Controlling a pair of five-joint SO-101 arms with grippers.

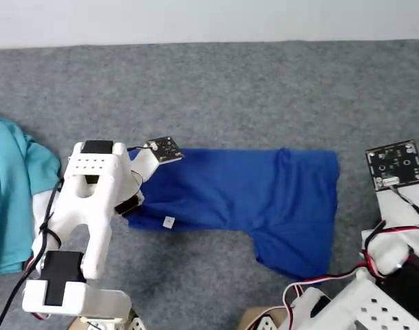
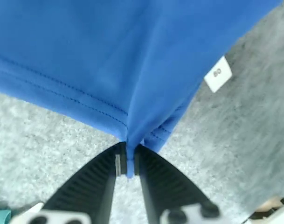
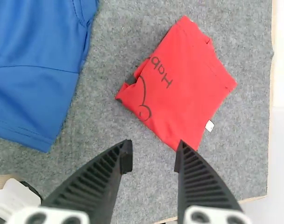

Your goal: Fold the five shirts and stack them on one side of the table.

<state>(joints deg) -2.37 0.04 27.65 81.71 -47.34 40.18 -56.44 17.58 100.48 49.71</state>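
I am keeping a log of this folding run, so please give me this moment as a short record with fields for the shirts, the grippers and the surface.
surface: grey mat
blue shirt: spread across the middle of the mat
left gripper: shut on the blue shirt's edge, near its white tag
right gripper: open, holding nothing, above the mat near the red shirt
red shirt: folded, on the mat, apart from the blue shirt
teal shirt: lying loose at the high view's left edge

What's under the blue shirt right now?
Grey mat shows around the blue shirt and below the hem pinched in the left gripper. Whatever lies beneath the rest of the cloth is covered.
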